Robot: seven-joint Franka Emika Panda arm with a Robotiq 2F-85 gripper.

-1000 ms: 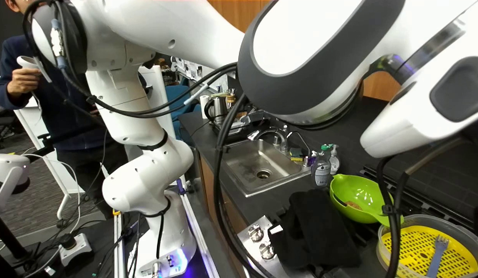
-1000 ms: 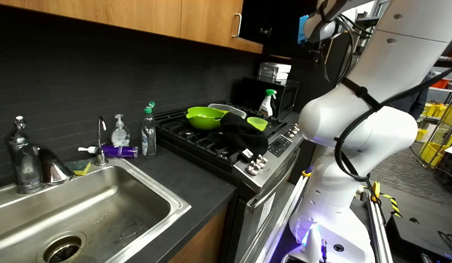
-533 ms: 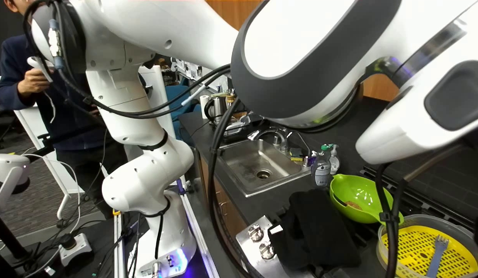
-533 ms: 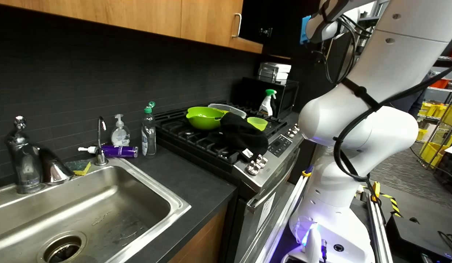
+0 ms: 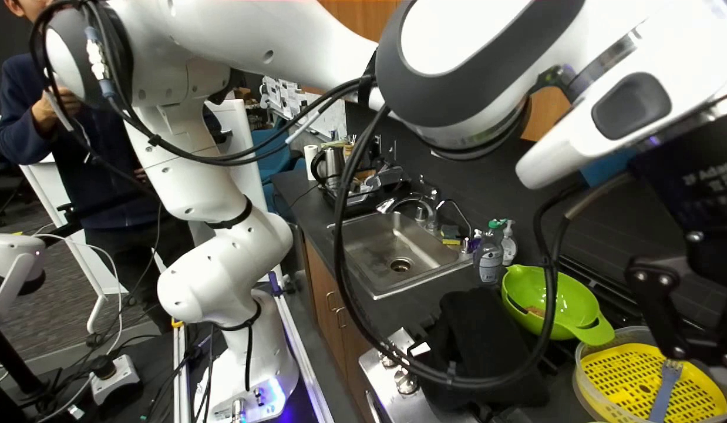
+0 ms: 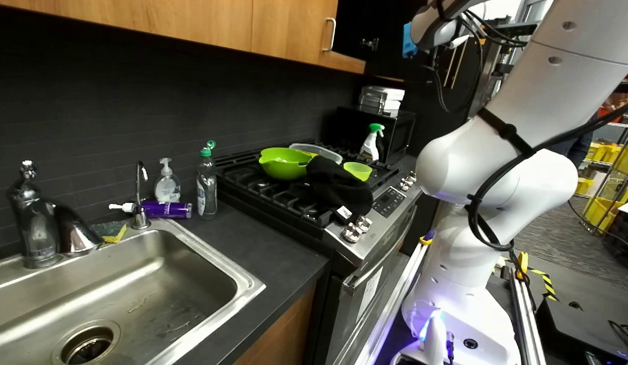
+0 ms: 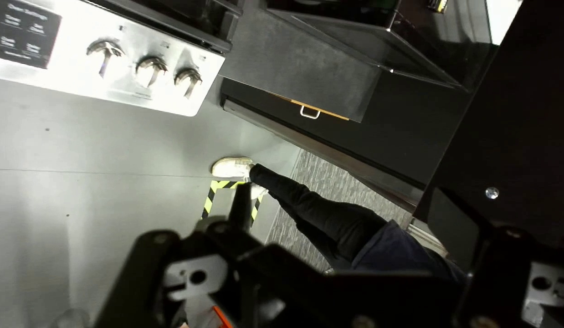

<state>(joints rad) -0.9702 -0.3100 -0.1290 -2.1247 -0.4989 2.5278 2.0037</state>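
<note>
Elbow bent, a white robot arm (image 5: 305, 53) stands tall, forearm stretched forward, wrist poised high, jaws spread wide; on the stove (image 6: 377, 227) a green bowl (image 6: 282, 166) rests just beside a clear tub (image 5: 582, 388) with a yellow colander (image 5: 625, 379) inside.

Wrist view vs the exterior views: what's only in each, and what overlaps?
Only the wrist view: a pale sneaker.
Only the exterior views: the steel sink, the green spouted bowl and the black cloth, each in both.
Shared: stove knobs, in both exterior views too; the claw, open with nothing held in the wrist view, cut off in an exterior view; striped floor tape, also in an exterior view.
</note>
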